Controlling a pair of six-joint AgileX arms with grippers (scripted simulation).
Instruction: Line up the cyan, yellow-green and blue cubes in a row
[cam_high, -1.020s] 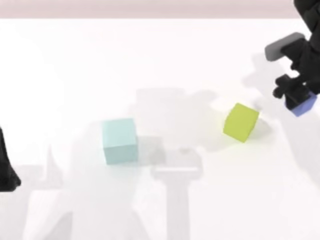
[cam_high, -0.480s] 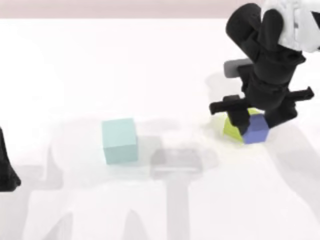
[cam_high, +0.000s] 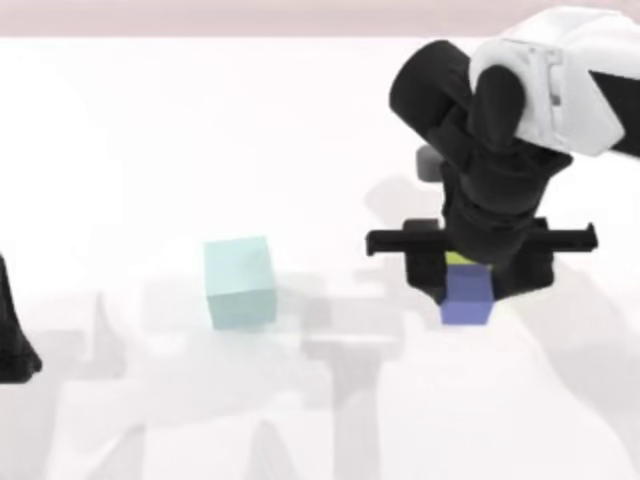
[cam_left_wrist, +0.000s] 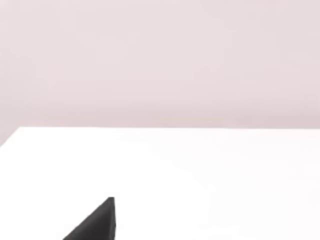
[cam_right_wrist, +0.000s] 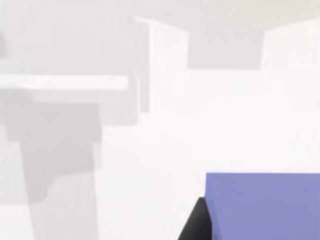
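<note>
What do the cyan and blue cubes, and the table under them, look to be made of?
Cyan cube: flat, even pale colour with no glint or grain, so matte plastic or painted foam, hard to say which. Blue cube, held in the right gripper: the same plain matte look, seen close in the right wrist view. Table: smooth white, showing soft shadows and no reflections, probably a matte laminate.

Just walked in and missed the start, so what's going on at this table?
The right gripper holds the blue cube right of the table's middle, just in front of the yellow-green cube, which the arm hides but for a sliver. The cyan cube sits alone to the left on the table. The left arm is parked at the left edge. No row of three cubes has been formed yet.
</note>
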